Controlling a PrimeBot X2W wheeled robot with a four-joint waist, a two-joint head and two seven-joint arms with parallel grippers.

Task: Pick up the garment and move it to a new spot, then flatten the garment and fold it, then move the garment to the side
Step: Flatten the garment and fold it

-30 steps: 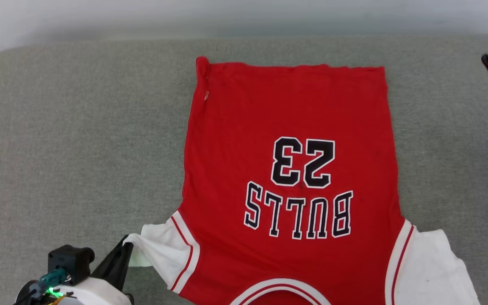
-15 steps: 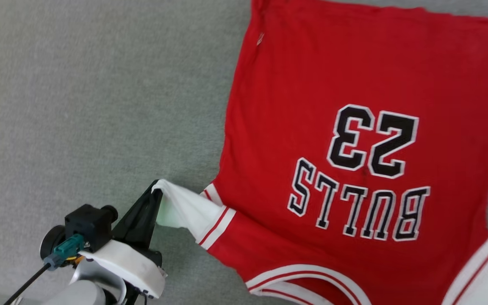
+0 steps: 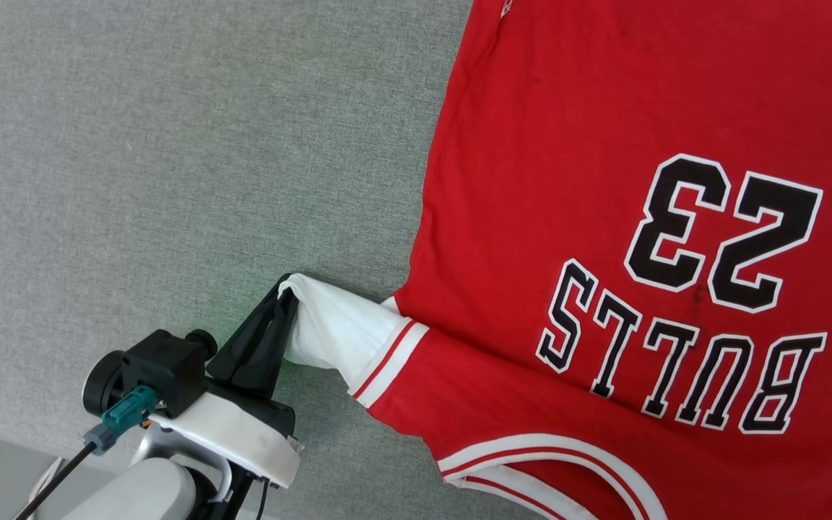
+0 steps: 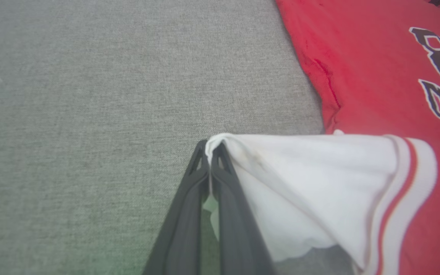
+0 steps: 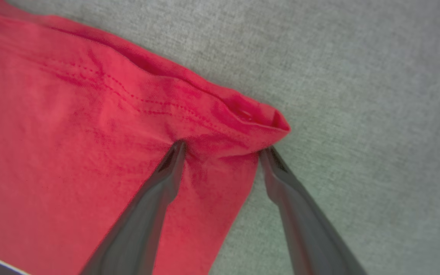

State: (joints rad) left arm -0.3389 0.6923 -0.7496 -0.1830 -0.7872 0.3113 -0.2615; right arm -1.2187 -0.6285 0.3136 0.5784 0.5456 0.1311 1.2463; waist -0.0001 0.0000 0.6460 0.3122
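Red soft-fabric T-shirt [image 3: 568, 180], white short sleeve [image 3: 336, 332] with thin red-and-white stripe trim, black white-outlined lettering [image 3: 676, 361], mottled grey woven fabric surface [image 3: 170, 180], dark charcoal fingers [image 3: 257, 343].

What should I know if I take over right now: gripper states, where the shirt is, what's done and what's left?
Left gripper: shut on the garment, pinching the edge of its white sleeve, which is raised off the grey surface.
Right gripper: open, fingers astride a red hem corner, not closed on it.
Garment: spread out print-up and mostly flat, with creases near the sleeve and that corner.
Done: laid out; no fold yet.
Left: smooth it, fold it, move it to the side.
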